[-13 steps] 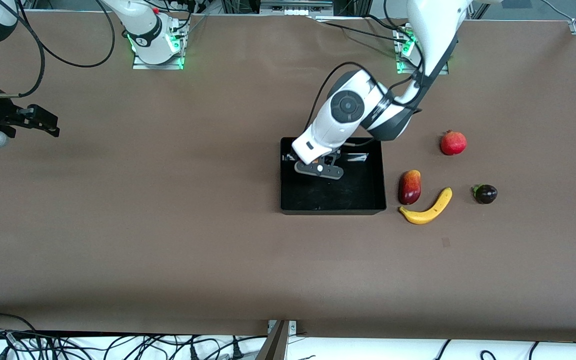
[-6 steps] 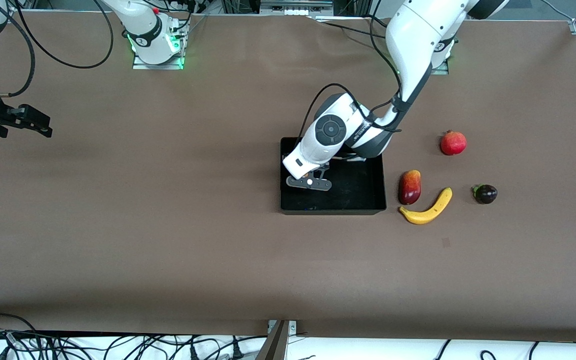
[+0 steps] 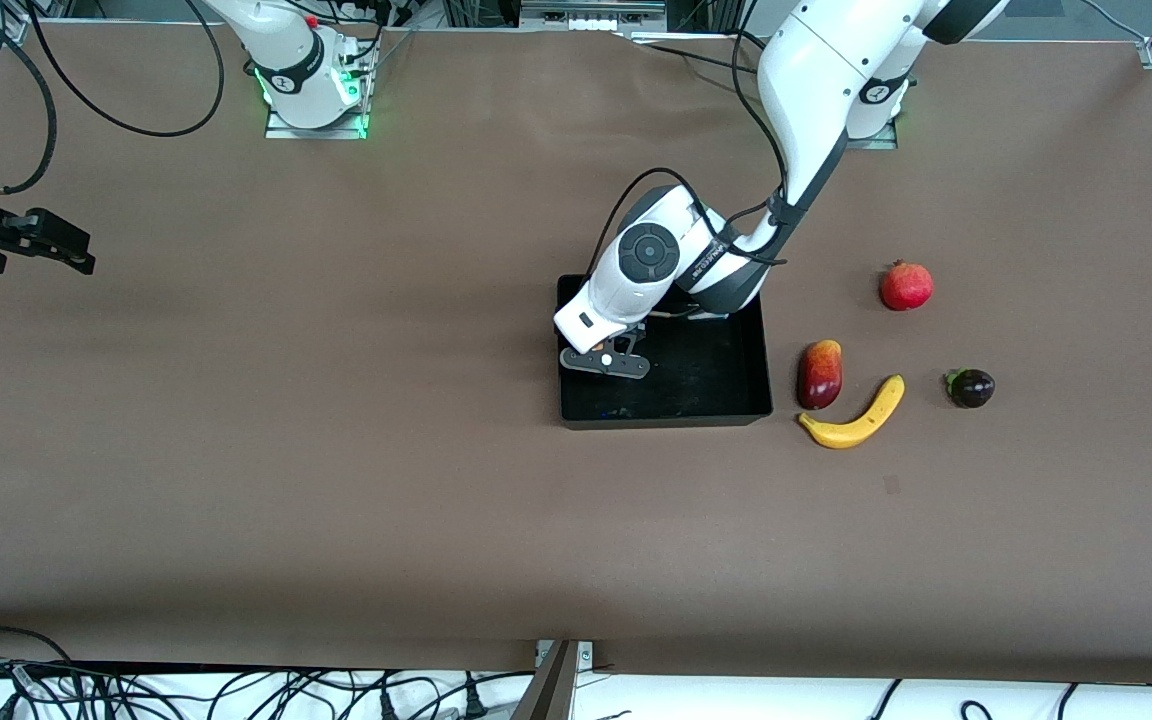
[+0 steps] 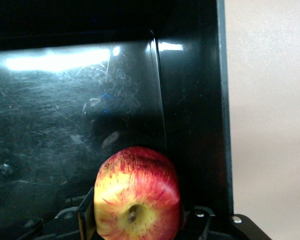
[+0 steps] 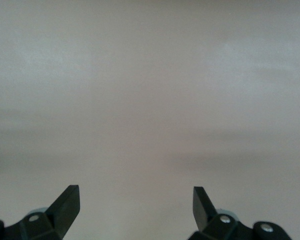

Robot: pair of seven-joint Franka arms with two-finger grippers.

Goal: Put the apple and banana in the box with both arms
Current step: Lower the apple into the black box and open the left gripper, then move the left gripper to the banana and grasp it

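The right arm's black two-finger hand point(image 3: 61, 245) hangs over bare brown counter point(image 3: 336, 480) at the right arm's end, close to the counter's edge, fingers spread wide with nothing between them; this arm waits. In its wrist view the two dark fingertips point(image 5: 67, 202) stand well apart above plain counter.

From there a broad stretch of open brown counter runs toward the middle, with nothing on it.

Next comes the shallow rectangular glossy black plastic box point(image 3: 736, 400). The left arm's black hand point(image 3: 604, 362) is down inside it, at the corner toward the right arm's end and close against that side wall. It pinches the small round red apple with yellow patches point(image 4: 137, 197), one finger on each side of the fruit. The apple sits low over the scuffed, shiny floor of the box point(image 4: 65, 110), just beside the upright wall; whether it touches the floor I cannot tell. The rest of the box floor, toward the left arm's end, lies open.

I can read no writing or label on anything.

Beside the box, toward the left arm's end, lies an elongated dark-red-and-orange mango-like fruit point(image 3: 820, 373). The curved yellow banana with darker tips point(image 3: 856, 417) rests on the counter just beside it, nearer to the front camera. Farther from the camera stands a round red pomegranate with a crown point(image 3: 906, 286), and a small dark purple round fruit point(image 3: 971, 387) sits apart, toward the left arm's end. After that, open counter runs to the edge.
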